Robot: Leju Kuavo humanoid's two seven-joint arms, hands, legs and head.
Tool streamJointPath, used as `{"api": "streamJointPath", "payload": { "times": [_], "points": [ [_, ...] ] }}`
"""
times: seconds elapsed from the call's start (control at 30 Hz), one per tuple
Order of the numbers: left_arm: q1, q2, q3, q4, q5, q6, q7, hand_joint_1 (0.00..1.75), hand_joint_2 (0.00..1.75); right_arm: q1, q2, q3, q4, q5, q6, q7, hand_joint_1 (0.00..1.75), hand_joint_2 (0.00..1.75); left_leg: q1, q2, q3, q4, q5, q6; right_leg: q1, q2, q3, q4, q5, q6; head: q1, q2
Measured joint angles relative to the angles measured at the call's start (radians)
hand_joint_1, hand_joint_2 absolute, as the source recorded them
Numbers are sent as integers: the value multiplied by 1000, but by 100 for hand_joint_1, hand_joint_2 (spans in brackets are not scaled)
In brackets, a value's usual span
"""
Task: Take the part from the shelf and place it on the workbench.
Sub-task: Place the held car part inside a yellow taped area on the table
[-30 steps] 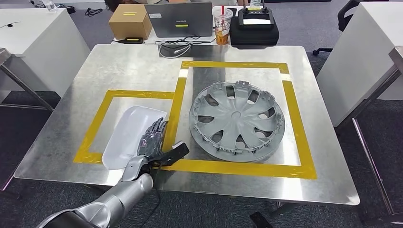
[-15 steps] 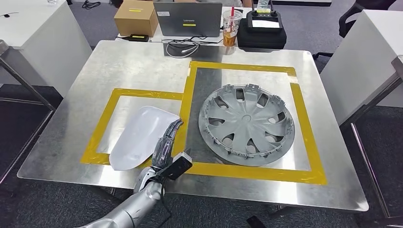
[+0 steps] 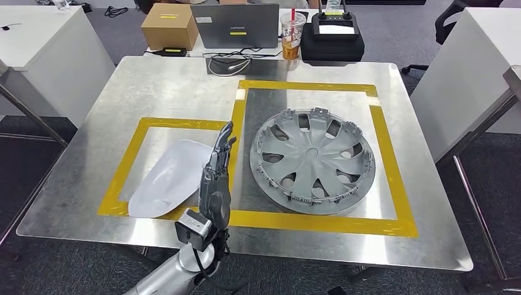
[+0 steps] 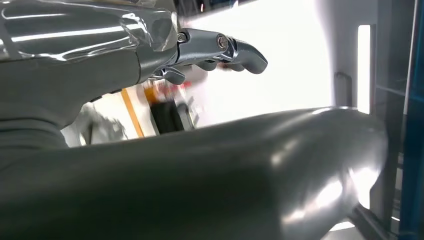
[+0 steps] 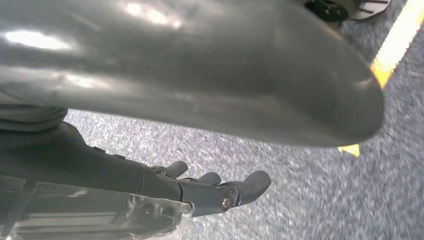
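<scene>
both hands hold nothing. left hand: fingers extended and nearly straight, lying close side by side, palm edge-on, raised above the workbench. the fingertips sit over the yellow tape strip that divides the two marked zones. in the left wrist view the same hand shows fingers only slightly bent, with no object between them.

the white part, a smooth curved shell, lies flat on the workbench inside the smaller taped rectangle, just beside the left hand on the robot's left. from the head view, contact between fingers and part cannot be determined; the hand overlaps the part's near right edge.

right hand: seen in the right wrist view, fingers loosely curled and apart, above grey carpet.

further out, a grey wheel cover lies inner side up inside the larger taped rectangle, on the hand's right and apart from it. beyond the workbench's far edge stand a cardboard box, a laptop, a drink cup and a black case.
</scene>
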Motion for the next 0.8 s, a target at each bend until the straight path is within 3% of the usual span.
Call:
{"api": "streamJointPath", "payload": {
  "times": [0.03,0.07,0.1,0.17,0.23,0.37,0.43,0.5,0.57,0.6,0.67,0.73,0.8],
  "points": [
    [1,14,-14,-25,58,-48,15,0,0,0,-2,0,0,0,9,0,0,0,6,1,-25,50,-14,-5,0,0,0,0,0,0,0,0],
    [1,28,-26,-47,115,-99,32,0,0,1,-4,-1,1,0,16,0,0,0,11,2,-33,65,-11,-8,-1,0,0,0,0,1,0,0],
    [2,41,-35,-67,168,-149,50,0,0,1,-6,-1,1,-1,21,0,0,0,15,3,-21,38,12,-10,-2,1,1,0,-1,1,0,0],
    [4,65,-46,-95,252,-233,81,0,0,1,-8,-2,1,-4,23,0,0,0,20,3,50,-103,78,-10,-5,2,4,0,-1,3,0,0],
    [12,88,-50,-111,309,-293,99,0,0,2,-9,-4,1,-9,23,-1,0,0,17,2,104,-209,109,-6,-3,5,4,0,-1,11,0,0],
    [67,139,-36,-132,340,-351,89,0,0,11,-10,-7,2,-20,20,-12,0,0,8,1,118,-237,113,21,-7,5,0,-3,-3,36,2,0],
    [100,160,-17,-145,339,-377,82,0,0,15,-10,-12,3,-25,20,-17,0,0,9,3,129,-251,122,36,-5,2,-30,58,-35,32,6,0],
    [137,179,4,-159,335,-406,80,0,0,17,-11,-17,5,-28,20,-18,0,0,2,4,129,-253,124,43,-1,1,-94,194,-92,19,10,0],
    [179,198,28,-175,327,-434,80,0,0,20,-13,-21,7,-31,20,-18,0,0,-6,3,129,-252,124,46,3,1,-139,284,-118,18,10,0],
    [197,207,39,-184,323,-446,80,0,0,22,-13,-22,8,-33,20,-18,0,0,-10,2,129,-251,124,47,5,1,-134,273,-109,21,10,0],
    [224,221,58,-200,312,-466,79,0,0,23,-14,-24,8,-36,20,-18,0,0,-14,-1,129,-246,123,47,9,0,-70,143,-57,27,10,0],
    [243,232,75,-214,300,-483,78,0,0,22,-16,-27,8,-39,21,-19,0,0,-19,-3,123,-236,120,43,16,0,-12,27,-13,19,10,0],
    [259,240,87,-224,290,-495,76,0,0,21,-17,-29,8,-42,21,-20,0,0,-22,-4,118,-230,119,36,22,0,0,2,1,5,9,0]
  ]
}}
